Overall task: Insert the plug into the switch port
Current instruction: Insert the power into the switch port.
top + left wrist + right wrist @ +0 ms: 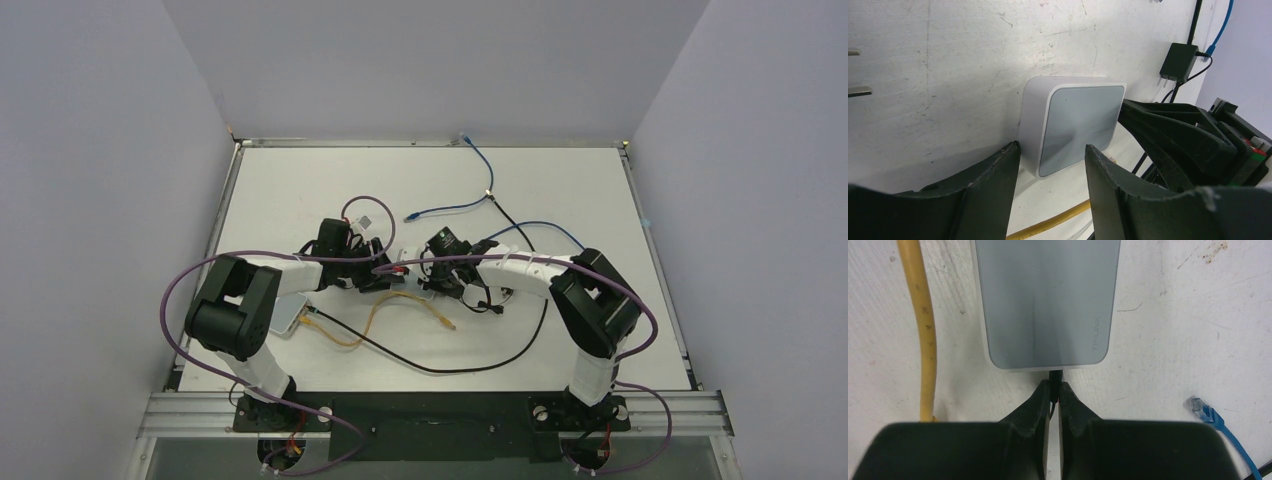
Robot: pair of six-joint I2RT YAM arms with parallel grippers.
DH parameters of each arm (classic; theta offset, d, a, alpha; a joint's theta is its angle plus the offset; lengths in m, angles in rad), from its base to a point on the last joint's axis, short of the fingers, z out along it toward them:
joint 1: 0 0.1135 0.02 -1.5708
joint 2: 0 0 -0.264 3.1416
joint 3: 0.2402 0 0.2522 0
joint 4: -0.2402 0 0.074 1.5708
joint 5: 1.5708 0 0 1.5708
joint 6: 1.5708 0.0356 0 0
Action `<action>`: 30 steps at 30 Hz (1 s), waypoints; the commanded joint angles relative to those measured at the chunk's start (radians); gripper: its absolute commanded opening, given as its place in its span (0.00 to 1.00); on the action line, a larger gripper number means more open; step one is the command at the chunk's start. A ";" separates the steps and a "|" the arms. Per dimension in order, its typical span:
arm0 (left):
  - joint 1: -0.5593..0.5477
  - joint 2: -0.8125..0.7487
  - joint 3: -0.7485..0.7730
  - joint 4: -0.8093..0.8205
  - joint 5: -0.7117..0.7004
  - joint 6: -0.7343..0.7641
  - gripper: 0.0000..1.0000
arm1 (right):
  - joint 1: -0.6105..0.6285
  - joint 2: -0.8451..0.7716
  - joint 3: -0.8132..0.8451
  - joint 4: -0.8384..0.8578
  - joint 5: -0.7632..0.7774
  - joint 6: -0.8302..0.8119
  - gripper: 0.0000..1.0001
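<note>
The switch, a small white box with a pale grey face [1045, 300], lies on the table; it also shows in the left wrist view [1078, 122]. My right gripper [1054, 386] is shut on a black plug [1055, 375], whose front end meets the middle of the box's near narrow edge. The port itself is hidden by the plug. My left gripper [1053, 157] is open, and the box's near corner sits just beyond its fingertips [1007, 155]. In the top view both grippers, left [383, 272] and right [428, 278], meet at mid-table and hide the box.
A yellow cable [923, 330] runs along the box's left side. A blue cable with its plug [1204, 410] lies to the right. A black power adapter [1179, 62] and black cable [450, 365] are nearby. A pale flat box [288, 312] lies under my left arm.
</note>
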 commanded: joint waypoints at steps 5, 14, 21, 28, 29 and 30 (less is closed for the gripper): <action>-0.054 0.004 -0.014 -0.029 0.027 0.039 0.45 | 0.028 -0.060 0.014 0.155 -0.120 0.000 0.00; -0.082 -0.002 -0.027 -0.044 0.016 0.055 0.40 | 0.037 -0.032 0.107 0.102 -0.159 -0.057 0.00; -0.109 -0.009 -0.034 -0.050 0.011 0.061 0.38 | 0.048 -0.005 0.183 0.092 -0.184 -0.063 0.00; -0.136 -0.047 -0.038 -0.053 0.008 0.053 0.37 | 0.069 0.034 0.224 0.067 -0.199 -0.067 0.00; -0.138 -0.050 -0.037 -0.053 0.008 0.053 0.36 | 0.070 0.036 0.226 0.067 -0.201 -0.067 0.00; -0.141 -0.054 -0.037 -0.054 0.010 0.053 0.37 | 0.072 0.036 0.226 0.066 -0.205 -0.069 0.00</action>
